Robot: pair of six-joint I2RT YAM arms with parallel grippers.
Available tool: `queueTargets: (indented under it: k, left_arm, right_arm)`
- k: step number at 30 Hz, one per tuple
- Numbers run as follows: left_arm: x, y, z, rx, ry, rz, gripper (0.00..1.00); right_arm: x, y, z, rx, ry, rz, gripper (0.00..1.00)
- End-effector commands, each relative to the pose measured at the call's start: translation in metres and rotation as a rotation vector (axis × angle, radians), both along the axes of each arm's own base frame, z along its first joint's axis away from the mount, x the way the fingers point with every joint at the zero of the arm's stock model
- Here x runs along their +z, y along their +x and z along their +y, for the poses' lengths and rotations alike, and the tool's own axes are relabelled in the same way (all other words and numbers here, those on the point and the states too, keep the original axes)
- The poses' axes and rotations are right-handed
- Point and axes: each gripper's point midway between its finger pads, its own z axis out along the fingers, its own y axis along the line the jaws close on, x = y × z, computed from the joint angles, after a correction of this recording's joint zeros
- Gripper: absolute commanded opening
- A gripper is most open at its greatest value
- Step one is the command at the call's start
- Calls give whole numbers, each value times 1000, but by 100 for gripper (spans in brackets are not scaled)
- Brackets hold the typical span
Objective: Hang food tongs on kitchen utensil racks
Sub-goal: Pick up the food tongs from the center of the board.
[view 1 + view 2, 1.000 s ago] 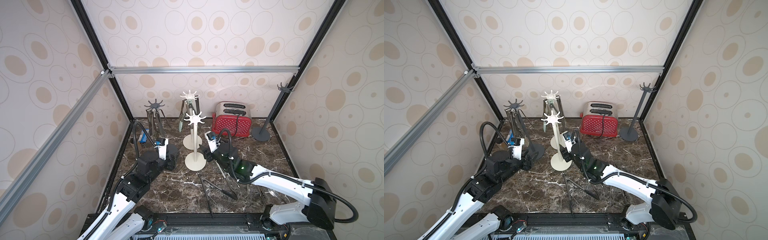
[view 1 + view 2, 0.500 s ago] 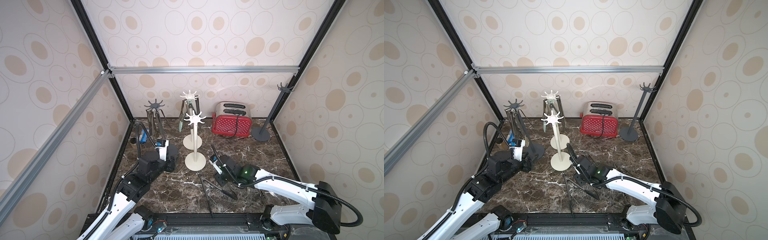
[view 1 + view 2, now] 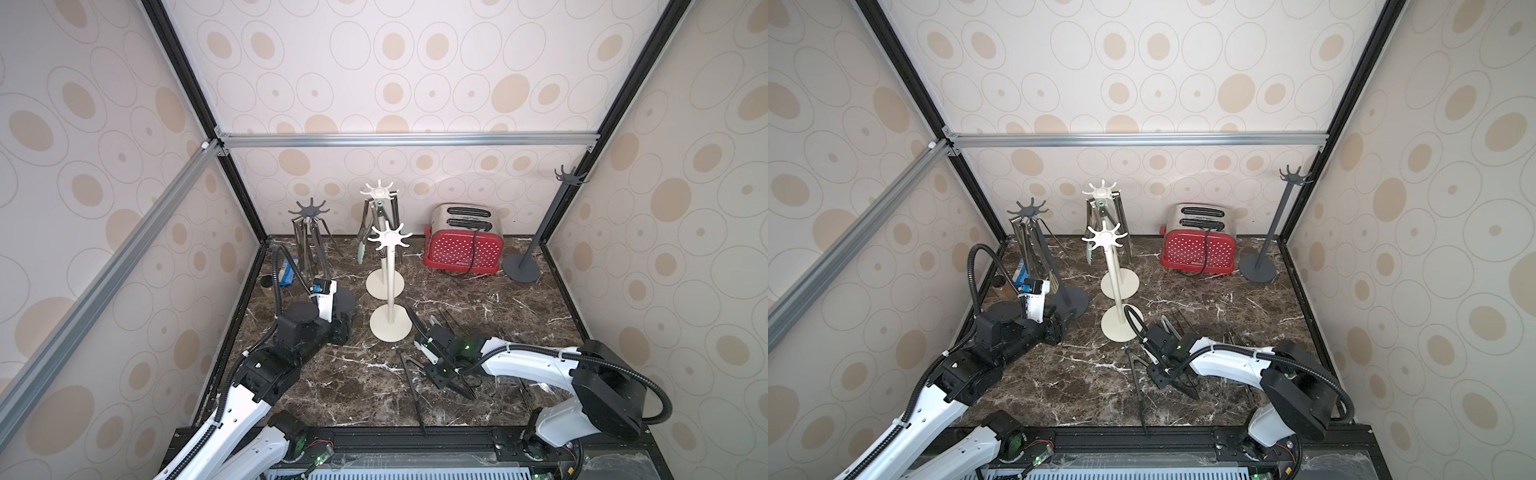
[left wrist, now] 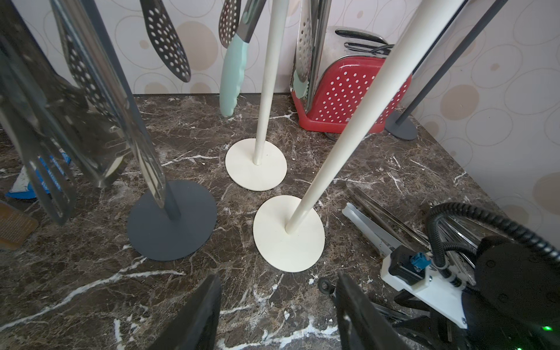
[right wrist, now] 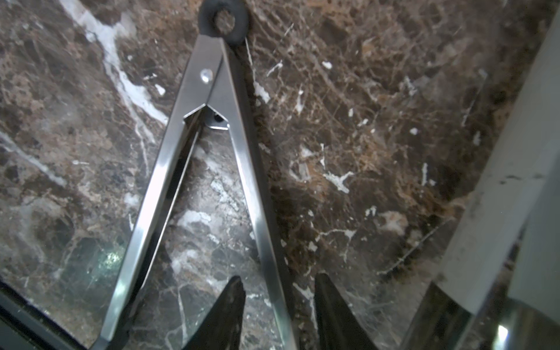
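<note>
On the brown, white-veined worktop (image 5: 378, 106), V-shaped shiny steel tongs (image 5: 200, 75) with a black ring end are laid flat. One slim arm is straddled by the parted right jaws, not clamped. The left jaws are held apart, empty. Pale green tongs (image 4: 231, 69) and perforated steel ones are hung from the rear cream rack (image 4: 268, 91).

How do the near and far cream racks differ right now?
The far cream rack has several tongs hanging from its crown; the near cream rack has bare hooks. The near one stands in front of the far one, closer to the table's middle. Both have a cream pole, round flat base and star crown.
</note>
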Motion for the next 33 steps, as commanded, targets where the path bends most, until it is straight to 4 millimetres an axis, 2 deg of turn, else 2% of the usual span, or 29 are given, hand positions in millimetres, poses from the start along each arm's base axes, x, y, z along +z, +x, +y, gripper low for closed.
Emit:
queueTargets:
  k: [1,6,11,16,20,23,26,33]
  left_arm:
    - [16,0,4,19,-16,-20,60]
    - [15,-1,4,19,-13,-19,60]
    - [15,-2,5,20,-15,-21,60]
    - [17,-3,5,18,-23,-25,60]
    - [20,-5,5,14,-30,-31,60]
    - [20,-6,5,13,-34,-36,60]
    - [20,-6,6,14,-32,-36,60]
    - [17,-5,3,0,-34,-34,60]
  right_arm:
    - [-11,-3,3,-8,1,27,39]
    - [-21,-6,2,-6,-15,50,25]
    - [-22,-9,-1,5,-21,54,11]
    - [-16,-13,-3,46,-12,46,0]
    - [-2,-13,-7,66,-1,10,0]
    - [19,-4,-11,41,23,-73,0]
    - [50,9,-14,0,90,-196,0]
    - [141,33,-19,-22,297,-492,0]
